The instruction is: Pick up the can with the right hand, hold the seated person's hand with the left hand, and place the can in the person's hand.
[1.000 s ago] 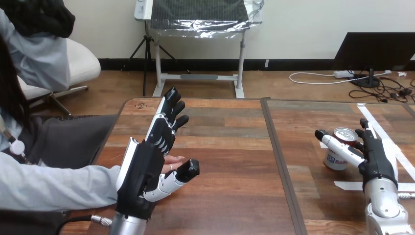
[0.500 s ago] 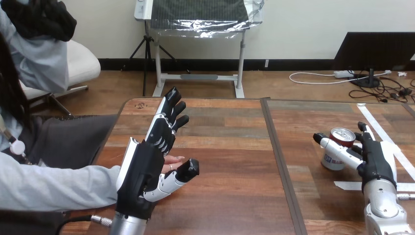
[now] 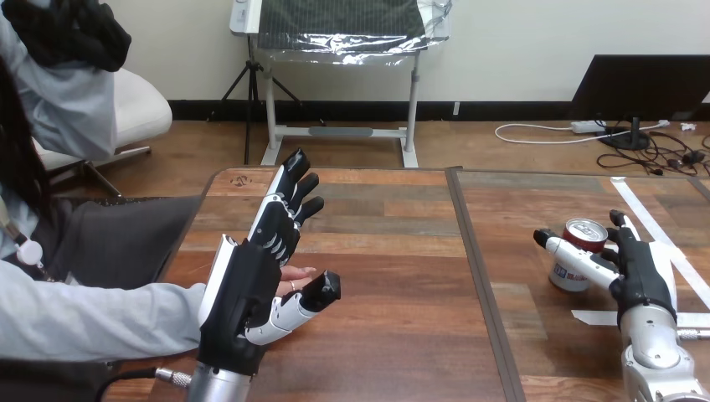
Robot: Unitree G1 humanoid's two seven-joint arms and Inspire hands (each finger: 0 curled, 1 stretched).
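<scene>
Task status, as judged: early stage. None of the three steps is complete. The can is not lifted, the person's hand is not held, and the handover is outstanding.

Nearest, at the left: the robot's left hand (image 3: 243, 293) stands on edge above the brown wooden surface (image 3: 393, 276). Its fingers are straight and spread, pointing away from the robot, and the thumb sticks out to the right. The person's hand (image 3: 297, 273), reaching in on a pale grey sleeve, lies just behind the palm. Only its fingertips show, between the robot's thumb and fingers. No robot finger is curled round it. Whether the two touch cannot be told.

Further back, at the right: the robot's right hand (image 3: 643, 270) brackets the red-and-white metal can with a silver top (image 3: 568, 276). The thumb lies straight across the can's near side, and the fingers reach forward, nearly level, just beside its right side. The hand is not seen closed round it. The can stands upright on the surface, near strips of white tape (image 3: 594, 316), well apart from the person's hand.

Remaining, as judged: close the right hand on the can, lift it, secure the person's hand with the left, carry the can across, release.
</scene>
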